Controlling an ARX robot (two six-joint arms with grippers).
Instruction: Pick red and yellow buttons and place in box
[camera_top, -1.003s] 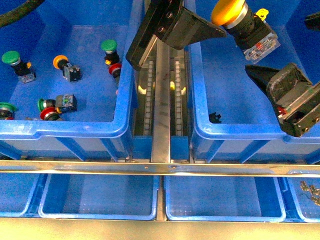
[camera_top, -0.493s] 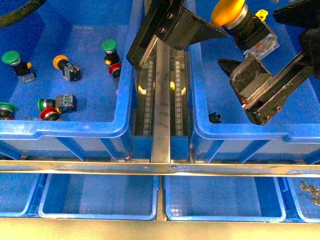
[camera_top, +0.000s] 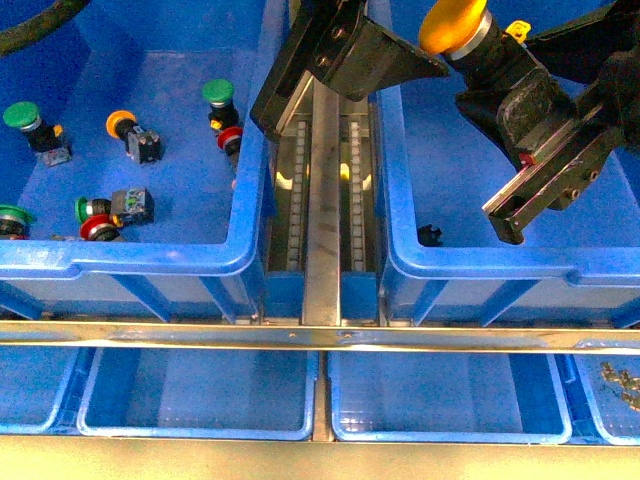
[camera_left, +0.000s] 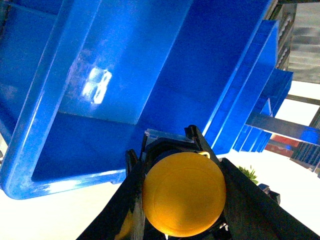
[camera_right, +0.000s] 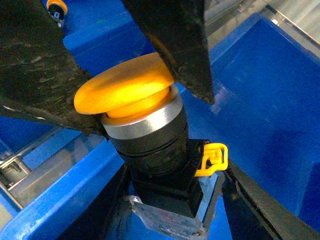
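Note:
My left gripper (camera_top: 440, 45) is shut on a yellow button (camera_top: 455, 25) and holds it high over the box (camera_top: 480, 262), the deep blue bin on the right. In the left wrist view the yellow cap (camera_left: 184, 194) fills the space between the fingers (camera_left: 125, 200). My right gripper (camera_top: 540, 130) is open, its jaws standing either side of the button's black body (camera_right: 155, 150) without closing. The yellow cap (camera_right: 127, 95) shows there between the left gripper's black fingers (camera_right: 35, 75). More buttons lie in the left bin: one yellow-orange (camera_top: 122, 125), two red (camera_top: 230, 138) (camera_top: 100, 230).
The left blue bin (camera_top: 150, 258) also holds several green-capped buttons (camera_top: 217, 93). A metal roller rail (camera_top: 322, 200) runs between the two bins. A small black piece (camera_top: 430, 235) lies in the box. Shallow blue trays (camera_top: 200, 400) (camera_top: 450, 400) sit along the front.
My right gripper has risen and moved left, from below the held button to around its body. The left gripper and the yellow button have barely moved.

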